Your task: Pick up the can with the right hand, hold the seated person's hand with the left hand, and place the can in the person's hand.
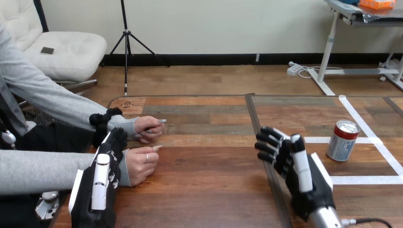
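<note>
Plainly, one can (343, 140) stands upright on the wooden table (209, 190) to the right of the right hand (297, 166) and a little beyond its fingertips, apart from it. The can has a red and pale body and a silver top, and its print is too small to make out. White tape lines (380, 142) run just beside it. The right hand is open, its fingers spread and lightly bent, holding nothing. The left hand (102, 183) is open as well, fingers reaching forward, and sits just left of the wrist of the person's nearer hand (140, 164); whether the two touch cannot be told. Two hands of the person show. The nearer one is loosely curled on the table, and the person's farther hand (148, 127) lies beyond the left hand's fingertips.
</note>
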Motion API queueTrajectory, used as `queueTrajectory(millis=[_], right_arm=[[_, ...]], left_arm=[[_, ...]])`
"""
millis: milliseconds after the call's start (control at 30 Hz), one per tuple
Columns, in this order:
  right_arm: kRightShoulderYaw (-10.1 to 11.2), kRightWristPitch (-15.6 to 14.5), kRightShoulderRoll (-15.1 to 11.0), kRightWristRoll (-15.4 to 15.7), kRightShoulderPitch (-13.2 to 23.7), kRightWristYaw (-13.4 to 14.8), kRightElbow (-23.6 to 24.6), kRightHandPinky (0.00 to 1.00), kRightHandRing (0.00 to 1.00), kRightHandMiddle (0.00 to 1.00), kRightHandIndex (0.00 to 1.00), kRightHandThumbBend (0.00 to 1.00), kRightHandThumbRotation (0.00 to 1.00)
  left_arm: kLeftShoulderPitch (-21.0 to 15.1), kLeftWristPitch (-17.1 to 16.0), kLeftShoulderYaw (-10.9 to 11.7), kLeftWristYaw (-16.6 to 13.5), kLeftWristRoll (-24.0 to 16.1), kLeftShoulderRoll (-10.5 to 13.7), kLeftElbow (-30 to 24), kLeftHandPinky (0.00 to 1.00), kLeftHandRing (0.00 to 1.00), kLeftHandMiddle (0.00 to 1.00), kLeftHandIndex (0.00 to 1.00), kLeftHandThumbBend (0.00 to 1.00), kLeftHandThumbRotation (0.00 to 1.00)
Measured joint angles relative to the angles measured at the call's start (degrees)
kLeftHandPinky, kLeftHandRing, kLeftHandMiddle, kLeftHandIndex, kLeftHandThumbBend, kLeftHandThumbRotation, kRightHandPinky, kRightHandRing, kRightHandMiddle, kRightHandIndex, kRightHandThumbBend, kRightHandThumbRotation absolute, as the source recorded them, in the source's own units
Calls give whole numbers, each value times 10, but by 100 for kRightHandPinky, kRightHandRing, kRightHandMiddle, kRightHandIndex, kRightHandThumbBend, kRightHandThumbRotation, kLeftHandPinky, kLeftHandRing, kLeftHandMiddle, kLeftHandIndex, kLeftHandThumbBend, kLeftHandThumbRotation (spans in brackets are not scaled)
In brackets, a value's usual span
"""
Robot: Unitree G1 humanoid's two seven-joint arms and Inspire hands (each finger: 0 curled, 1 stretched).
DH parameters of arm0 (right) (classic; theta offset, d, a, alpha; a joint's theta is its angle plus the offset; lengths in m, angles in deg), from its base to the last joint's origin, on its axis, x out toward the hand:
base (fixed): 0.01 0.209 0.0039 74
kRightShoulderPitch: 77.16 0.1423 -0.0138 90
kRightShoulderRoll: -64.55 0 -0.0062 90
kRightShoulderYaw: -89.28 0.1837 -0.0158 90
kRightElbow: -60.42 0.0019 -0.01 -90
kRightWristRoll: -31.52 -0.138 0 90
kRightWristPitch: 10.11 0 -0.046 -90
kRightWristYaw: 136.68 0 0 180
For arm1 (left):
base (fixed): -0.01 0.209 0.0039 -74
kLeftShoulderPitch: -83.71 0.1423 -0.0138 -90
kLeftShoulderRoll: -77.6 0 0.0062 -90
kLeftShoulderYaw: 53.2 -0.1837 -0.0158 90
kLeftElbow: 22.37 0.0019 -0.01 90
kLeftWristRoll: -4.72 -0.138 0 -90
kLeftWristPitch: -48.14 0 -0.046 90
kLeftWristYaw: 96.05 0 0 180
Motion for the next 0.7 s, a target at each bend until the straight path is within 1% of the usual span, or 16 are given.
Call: queueTrajectory(millis=[200,500,700], right_arm=[[0,0,-16,6,28,4,-14,80,84,84,83,92,96],[2,0,-45,21,73,20,-30,76,82,82,82,98,94],[8,0,-65,21,102,25,-36,75,82,81,82,99,92]], left_arm=[[0,0,0,-1,-1,0,0,100,95,91,90,42,100],[0,0,0,-4,-2,0,0,99,95,91,90,40,100],[0,-1,-1,-6,-2,-2,0,99,94,91,90,42,100]])
